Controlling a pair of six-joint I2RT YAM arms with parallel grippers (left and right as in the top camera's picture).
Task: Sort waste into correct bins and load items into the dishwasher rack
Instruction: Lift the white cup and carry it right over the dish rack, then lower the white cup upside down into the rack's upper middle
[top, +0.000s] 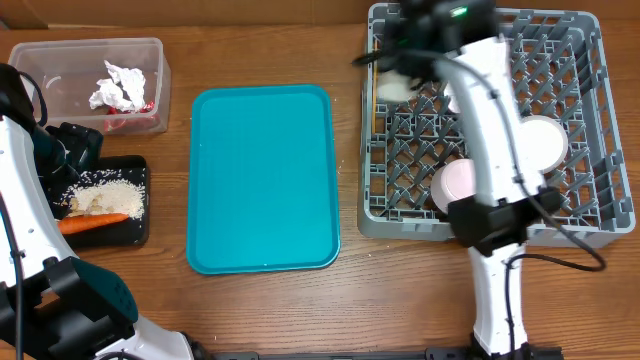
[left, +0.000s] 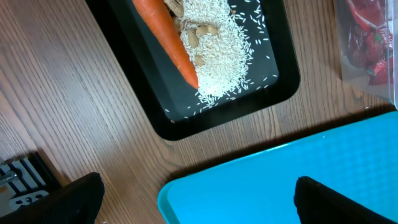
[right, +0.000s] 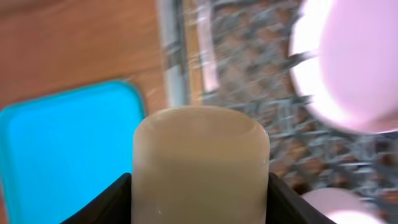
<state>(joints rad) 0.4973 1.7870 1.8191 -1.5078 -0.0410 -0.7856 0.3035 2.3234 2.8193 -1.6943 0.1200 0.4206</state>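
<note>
My right gripper hangs over the far left part of the grey dishwasher rack, shut on a small white cup. In the right wrist view the cup fills the gap between both black fingers. Three pale pink-white dishes sit in the rack. My left gripper is open and empty above the black tray, which holds a carrot, rice and nuts. The clear tub holds crumpled tissue and a red wrapper.
A flat teal tray lies on the wooden table between the bins and the rack. Its corner shows under my left fingers. The right arm reaches across the rack from the front edge.
</note>
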